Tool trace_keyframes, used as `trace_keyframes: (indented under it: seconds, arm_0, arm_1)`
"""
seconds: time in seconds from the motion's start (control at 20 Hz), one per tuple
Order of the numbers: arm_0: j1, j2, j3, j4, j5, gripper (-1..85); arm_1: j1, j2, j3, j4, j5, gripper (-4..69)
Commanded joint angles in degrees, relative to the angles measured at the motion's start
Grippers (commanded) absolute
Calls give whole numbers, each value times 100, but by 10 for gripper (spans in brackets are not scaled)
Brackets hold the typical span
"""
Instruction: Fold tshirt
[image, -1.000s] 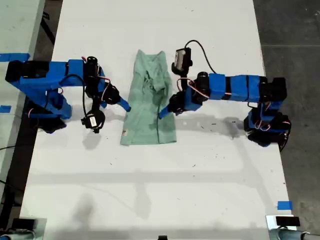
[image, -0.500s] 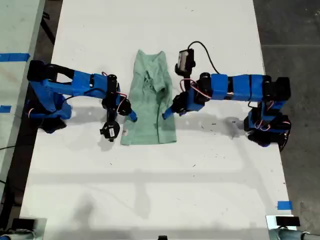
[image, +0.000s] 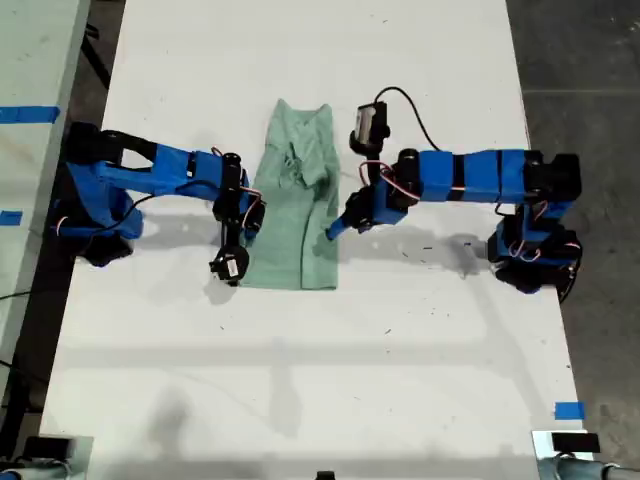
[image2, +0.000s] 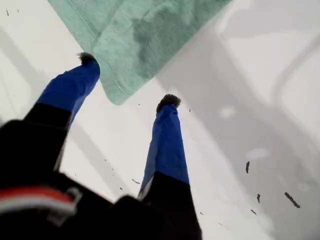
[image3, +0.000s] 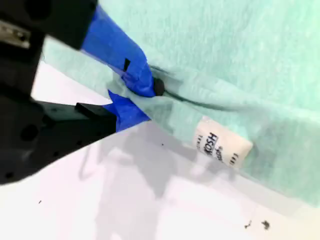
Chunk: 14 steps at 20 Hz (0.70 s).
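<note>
The tshirt (image: 295, 205) lies lengthwise mid-counter (image: 400, 350), already narrowed. My second gripper (image3: 137, 97) has its fingers pinched on the hem near the label (image3: 220, 145), likely to lift it. My first gripper (image2: 127, 80) hangs open, holding nothing, straddling a corner.

You saw my second gripper (image3: 131, 95) pinching the pale mint-green cloth tshirt's (image3: 240, 60) edge beside its white label (image3: 221, 146).

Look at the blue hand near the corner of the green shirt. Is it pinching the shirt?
No. In the first wrist view my first hand is open, its fingers apart beside the tshirt corner, with no cloth between them.
</note>
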Motion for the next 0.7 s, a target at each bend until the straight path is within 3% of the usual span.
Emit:
trace_keyframes:
  seconds: [0.0,0.25,0.65]
  arm_0:
    - [-26,571,-343,316,-35,0]
    - [62,773,-1371,914,79,0]
    - [26,-1037,-3076,923,308,0]
  arm_1:
    - [53,527,-26,-167,-53,232]
    - [53,510,35,-246,-53,227]
    - [0,606,62,-220,-26,224]
